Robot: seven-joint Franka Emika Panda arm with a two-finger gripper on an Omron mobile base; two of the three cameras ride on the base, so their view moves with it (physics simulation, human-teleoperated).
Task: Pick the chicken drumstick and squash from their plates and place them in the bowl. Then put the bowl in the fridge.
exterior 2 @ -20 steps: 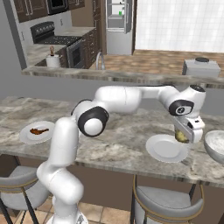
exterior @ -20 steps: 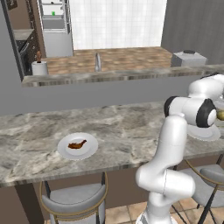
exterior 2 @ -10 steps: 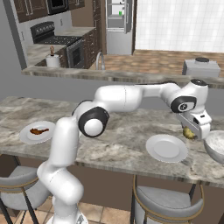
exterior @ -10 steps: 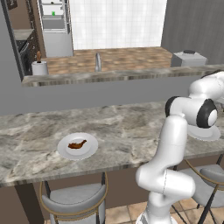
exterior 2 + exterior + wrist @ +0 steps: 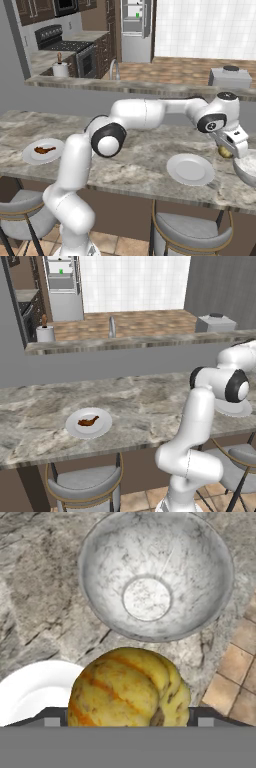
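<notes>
Jaws pinching squash point(image 5: 129, 688) apparently just short of empty bowl point(image 5: 100, 557); drumstick point(image 5: 88, 421) on far plate point(image 5: 75, 430).

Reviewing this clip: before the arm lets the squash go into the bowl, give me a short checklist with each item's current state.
1. Squash held in the gripper: ok.
2. Bowl empty and upright: ok.
3. Squash centred over the bowl: not ok; in the hand view the bowl lies ahead of it.
4. Squash clear of its plate: ok, that plate is bare.
5. Chicken drumstick on the other plate, not yet moved: ok.
6. Height above the bowl rim: cannot tell.
</notes>
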